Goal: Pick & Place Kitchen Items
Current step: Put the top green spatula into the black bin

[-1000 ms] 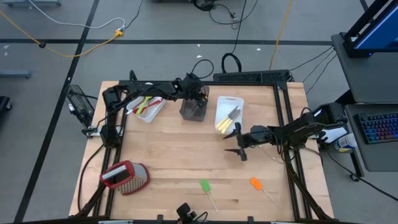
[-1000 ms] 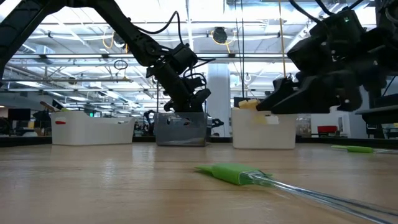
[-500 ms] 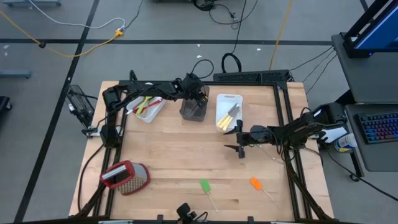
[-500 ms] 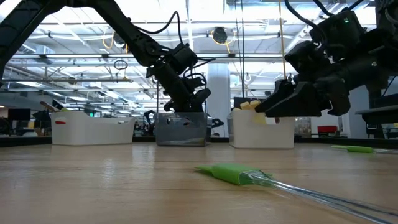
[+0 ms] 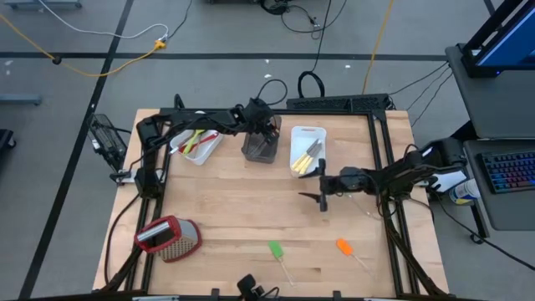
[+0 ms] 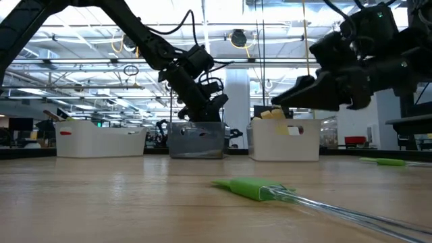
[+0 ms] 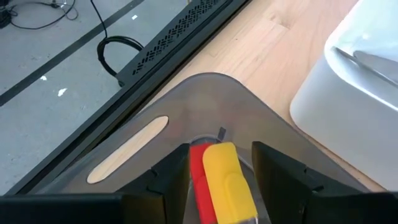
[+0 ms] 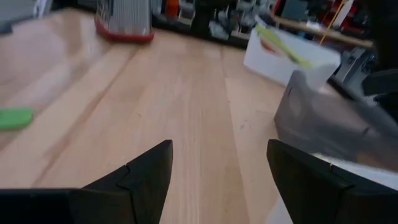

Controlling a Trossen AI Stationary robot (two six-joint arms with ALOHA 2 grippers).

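Observation:
My left gripper (image 5: 264,132) hangs over the dark tub (image 5: 260,147) at the table's far side, fingers pointing down into it, part open around a yellow spatula (image 7: 227,180). A red spatula (image 7: 199,180) lies against the yellow one. My right gripper (image 5: 321,187) is open and empty above the table, near the white tub (image 5: 308,152) that holds pale-handled knives. A green spatula (image 5: 275,249) and an orange spatula (image 5: 343,246) lie flat on the table near its front edge. My left gripper has the yellow spatula's head (image 7: 231,163) between its two fingers, which come from above and point down into the dark tub. The red spatula sits beside it against one finger (image 7: 171,177). How the handles sit below is hidden by the gripper.
A white tub (image 5: 199,144) with green and red spoons stands at the far left. A metal grater with a red top (image 5: 167,237) lies at the near left. Bare wood lies between the tubs and the two loose spatulas. Dark frame rails run along the table's sides.
My right gripper has risen and drifted slightly toward the white tub, staying open and empty.

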